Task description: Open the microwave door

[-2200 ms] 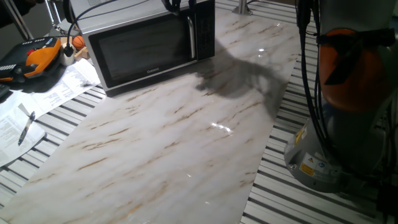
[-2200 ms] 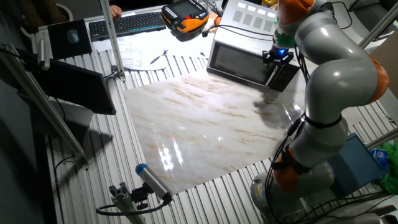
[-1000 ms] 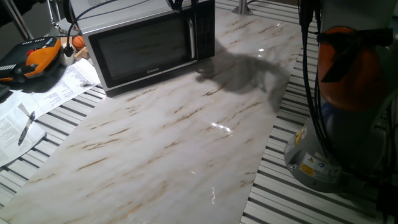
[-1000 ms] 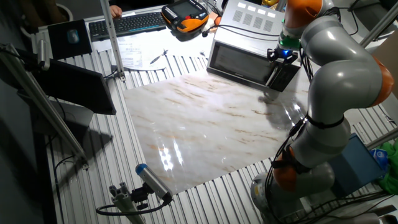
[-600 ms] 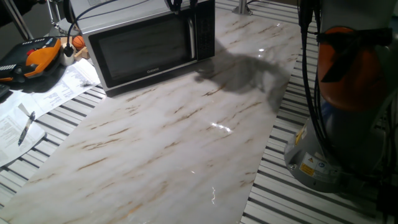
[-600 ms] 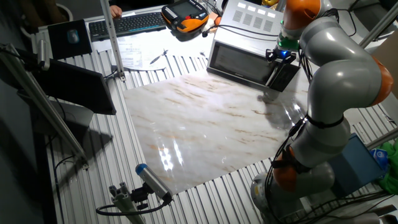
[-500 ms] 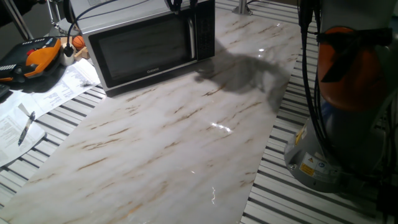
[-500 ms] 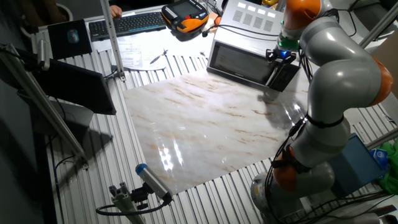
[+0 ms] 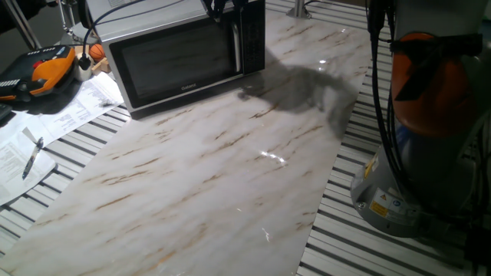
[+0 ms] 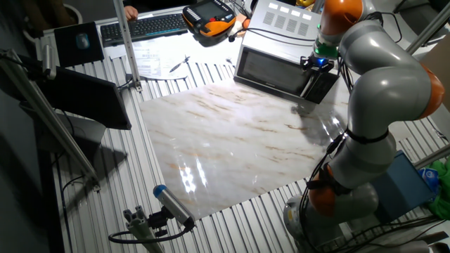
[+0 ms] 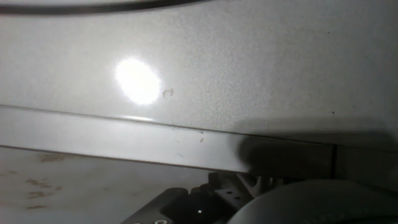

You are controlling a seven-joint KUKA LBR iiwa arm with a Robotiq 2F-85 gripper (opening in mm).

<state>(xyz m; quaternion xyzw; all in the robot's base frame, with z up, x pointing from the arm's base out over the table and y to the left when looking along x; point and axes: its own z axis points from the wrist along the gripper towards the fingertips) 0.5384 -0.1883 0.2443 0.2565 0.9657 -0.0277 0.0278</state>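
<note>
Gripper (image 10: 318, 63) sits right at the top front corner of the boxy silver-grey microwave (image 10: 281, 42), just above the vertical silver bar handle (image 9: 238, 46) — it's spread about halfway, not pinching. That handle runs 12-to-6 on the dark-glass, silver-framed microwave door (image 9: 176, 61), door looks closed, so the pull probably goes outward toward the marble-topped table (image 9: 207, 169).

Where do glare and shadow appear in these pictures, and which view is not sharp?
Hand view: blurred, a bright glare spot on the grey microwave surface. One fixed view: a dark shadow on the marble table beside the microwave. The other fixed view: window-like glare on the marble.
</note>
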